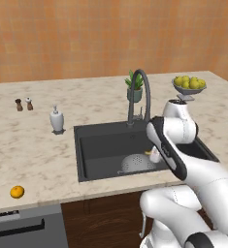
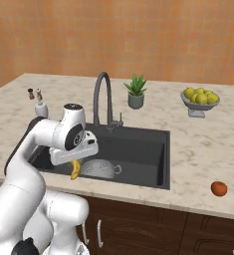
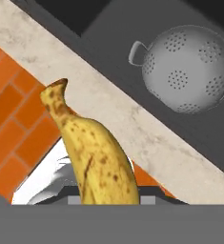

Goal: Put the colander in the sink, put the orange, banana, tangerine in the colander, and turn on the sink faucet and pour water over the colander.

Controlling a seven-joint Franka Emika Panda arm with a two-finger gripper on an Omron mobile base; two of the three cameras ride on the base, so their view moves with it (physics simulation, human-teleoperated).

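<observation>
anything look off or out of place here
Nothing looks spilled or damaged. The colander sits upside down in the sink, still empty. The gripper holds the banana over the sink's front edge. One orange fruit and another wait on the counter.

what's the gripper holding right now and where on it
The gripper holds the banana, apparently by one end: the other end, with the stem, sticks out free. The exact contact is hidden.

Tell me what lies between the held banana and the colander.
In the hand view, the banana and the colander are separated by a strip of marble counter edge and bare dark sink floor.
</observation>
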